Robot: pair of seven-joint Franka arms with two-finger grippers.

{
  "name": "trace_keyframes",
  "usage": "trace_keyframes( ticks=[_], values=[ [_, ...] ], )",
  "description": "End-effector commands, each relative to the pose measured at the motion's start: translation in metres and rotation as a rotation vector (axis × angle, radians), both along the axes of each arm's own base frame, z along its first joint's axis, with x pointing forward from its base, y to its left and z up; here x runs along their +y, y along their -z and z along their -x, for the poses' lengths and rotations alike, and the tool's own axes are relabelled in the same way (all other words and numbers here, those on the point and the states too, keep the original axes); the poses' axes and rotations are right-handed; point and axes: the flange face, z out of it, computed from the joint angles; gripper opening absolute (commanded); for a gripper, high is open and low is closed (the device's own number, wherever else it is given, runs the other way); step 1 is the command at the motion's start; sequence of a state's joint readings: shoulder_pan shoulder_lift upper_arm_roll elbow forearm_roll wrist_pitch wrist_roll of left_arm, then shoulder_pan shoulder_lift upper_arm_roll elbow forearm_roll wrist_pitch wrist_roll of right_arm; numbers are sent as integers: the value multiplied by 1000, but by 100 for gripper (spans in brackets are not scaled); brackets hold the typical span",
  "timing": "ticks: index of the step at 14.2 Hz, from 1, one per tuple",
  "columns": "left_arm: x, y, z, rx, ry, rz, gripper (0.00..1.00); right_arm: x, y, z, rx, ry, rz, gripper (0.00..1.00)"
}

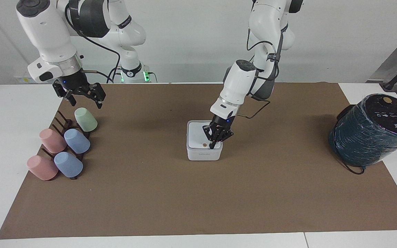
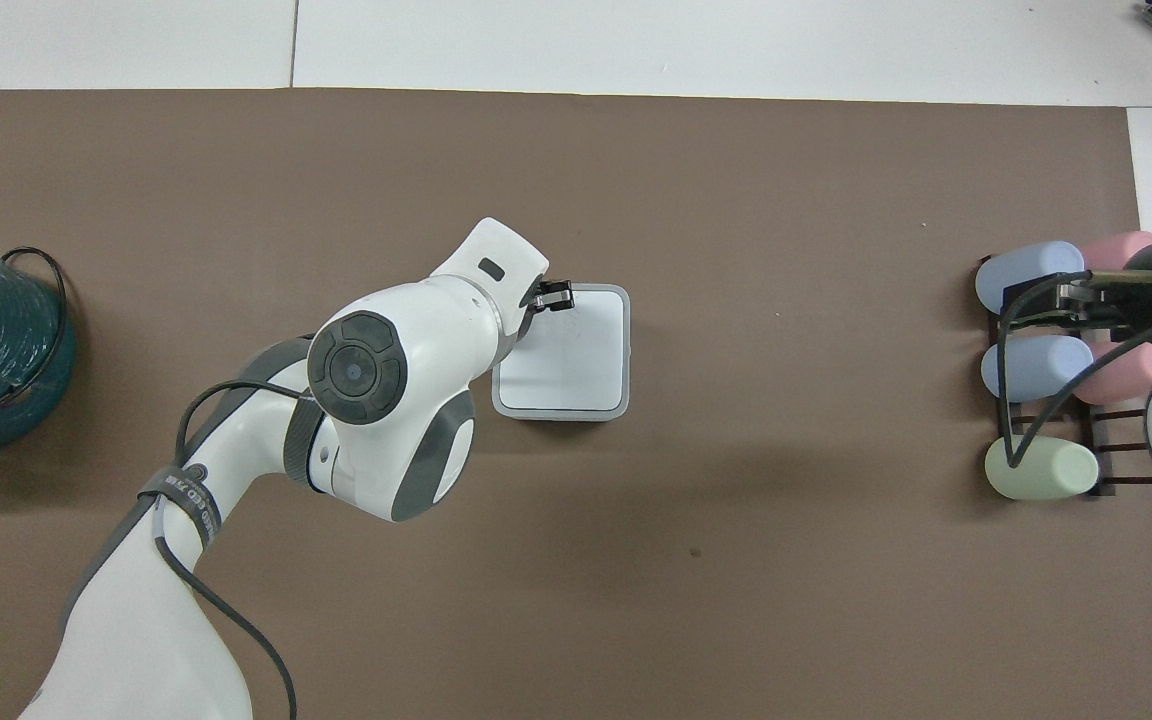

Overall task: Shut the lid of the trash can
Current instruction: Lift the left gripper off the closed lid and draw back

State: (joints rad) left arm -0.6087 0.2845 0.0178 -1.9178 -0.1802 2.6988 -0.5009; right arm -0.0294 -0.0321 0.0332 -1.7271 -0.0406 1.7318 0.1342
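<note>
The white cube-shaped trash can (image 1: pixel 203 155) stands mid-table on the brown mat. Its lid (image 1: pixel 197 137) lies flat on top, orange dot facing up, with no gap showing along the front. My left gripper (image 1: pixel 212 146) is shut, and its tips press down on the lid's corner toward the left arm's end, beside the dot. From overhead, the left gripper (image 2: pixel 558 296) sits at the edge of the lid (image 2: pixel 581 345) farther from the robots, and the arm covers part of the trash can (image 2: pixel 561 410). My right gripper (image 1: pixel 84 100) hangs open and empty over the cup rack and waits.
A dark rack (image 1: pixel 62 122) with green (image 1: pixel 85 119), pink (image 1: pixel 52 140) and blue (image 1: pixel 77 141) cups lies at the right arm's end. A large teal wrapped cylinder (image 1: pixel 370 131) with a black cable stands at the left arm's end.
</note>
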Motion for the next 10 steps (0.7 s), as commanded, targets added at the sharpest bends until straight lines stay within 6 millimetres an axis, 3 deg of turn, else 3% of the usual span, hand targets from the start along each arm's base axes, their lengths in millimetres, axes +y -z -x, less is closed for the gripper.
trace_keyframes(
  ticks=[1, 7, 10],
  values=[
    [-12, 48, 7, 58, 29, -33, 0, -1, -2, 0, 2, -12, 0, 100],
    [-36, 51, 25, 65, 76, -41, 0, -1, -2, 0, 2, -12, 0, 100],
    [-46, 61, 32, 64, 121, -59, 0, 0, -2, 0, 2, -13, 0, 100]
  ],
)
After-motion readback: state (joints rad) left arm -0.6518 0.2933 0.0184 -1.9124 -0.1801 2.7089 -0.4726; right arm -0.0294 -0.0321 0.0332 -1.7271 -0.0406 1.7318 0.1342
